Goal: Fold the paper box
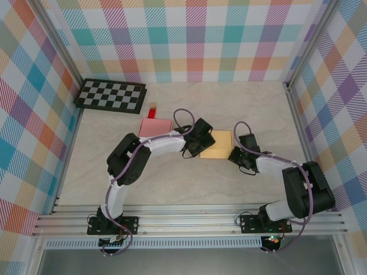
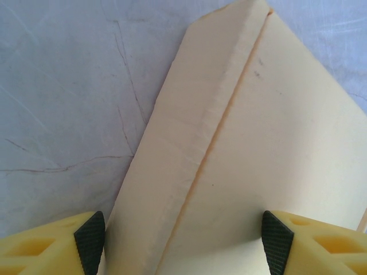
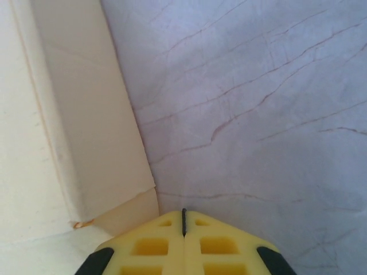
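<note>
Find the flat pale-yellow paper box near the middle of the grey marbled tabletop, lying flat. Meet the left claw at the box's 9 o'clock edge, seen from above. From the left wrist, see its black pads spread wide apart, straddling the box with a long folded flap and its crease running between them toward 1 o'clock. Looks to grip nothing, though hard to say whether the pads touch the paper or hover just over it.

Meet the right claw at the box's 4 o'clock corner. From the right wrist, see its yellow fingers pressed fully together with nothing between them, resting just beside the box's corner, which lies at 10 o'clock from the tips, with bare tabletop at 1 o'clock.

Note a flat pink paper sheet at 9 o'clock from the box, partly under the left arm. Note a small red block just beyond it at 12 o'clock, and a black-and-white checkerboard further off at 10 o'clock.
</note>
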`<state>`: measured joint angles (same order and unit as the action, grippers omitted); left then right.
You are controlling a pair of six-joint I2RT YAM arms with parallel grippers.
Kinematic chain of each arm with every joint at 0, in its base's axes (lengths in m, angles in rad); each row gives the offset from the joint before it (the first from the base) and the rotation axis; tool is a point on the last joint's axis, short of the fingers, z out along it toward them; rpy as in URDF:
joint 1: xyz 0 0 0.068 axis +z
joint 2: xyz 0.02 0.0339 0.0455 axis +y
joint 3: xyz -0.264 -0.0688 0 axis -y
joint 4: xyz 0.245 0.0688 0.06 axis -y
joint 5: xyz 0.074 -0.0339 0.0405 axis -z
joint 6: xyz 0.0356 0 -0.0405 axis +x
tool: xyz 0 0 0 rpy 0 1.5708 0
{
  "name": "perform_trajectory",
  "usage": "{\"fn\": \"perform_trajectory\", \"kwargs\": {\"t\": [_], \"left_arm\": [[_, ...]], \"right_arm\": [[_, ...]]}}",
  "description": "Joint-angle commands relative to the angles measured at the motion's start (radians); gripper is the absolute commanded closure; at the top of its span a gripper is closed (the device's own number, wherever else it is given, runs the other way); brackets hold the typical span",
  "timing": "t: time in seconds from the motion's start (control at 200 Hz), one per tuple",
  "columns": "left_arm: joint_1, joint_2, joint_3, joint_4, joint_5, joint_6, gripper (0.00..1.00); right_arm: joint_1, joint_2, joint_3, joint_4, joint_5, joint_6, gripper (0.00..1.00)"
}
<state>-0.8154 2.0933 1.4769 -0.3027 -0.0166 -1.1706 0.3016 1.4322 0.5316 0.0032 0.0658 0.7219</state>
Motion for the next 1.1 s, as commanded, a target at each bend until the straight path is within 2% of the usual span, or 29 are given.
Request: {"fn": "perform_trajectory", "kwargs": {"t": [0.0,0.135,0.275,0.515,0.7,0.895,1.095], "left_arm": [[0.007,0.054,-0.046,-0.114,0.009,0.016,0.27],[0.005,0.048,-0.046,-0.110,0.014,0.015,0.28],[0.004,0.051,-0.046,-0.108,0.014,0.014,0.28],[0.010,0.055,-0.049,-0.114,-0.002,0.017,0.28],[0.015,0.057,-0.054,-0.115,-0.008,0.017,0.28],[0.017,0.054,-0.054,-0.117,-0.013,0.017,0.28],[0.016,0.048,-0.057,-0.121,-0.019,0.017,0.28]], "right_arm": [[0.012,0.054,0.004,0.144,-0.013,0.039,0.94],[0.047,0.064,0.039,0.138,0.005,0.047,0.92],[0.050,0.067,0.064,0.116,-0.044,0.098,0.91],[0.068,-0.057,0.079,-0.076,-0.037,0.079,0.89],[0.080,-0.140,0.055,-0.107,-0.080,0.084,0.89],[0.114,-0.122,0.041,-0.005,-0.150,0.153,0.89],[0.189,-0.037,0.058,0.116,-0.152,0.226,0.90]]}}
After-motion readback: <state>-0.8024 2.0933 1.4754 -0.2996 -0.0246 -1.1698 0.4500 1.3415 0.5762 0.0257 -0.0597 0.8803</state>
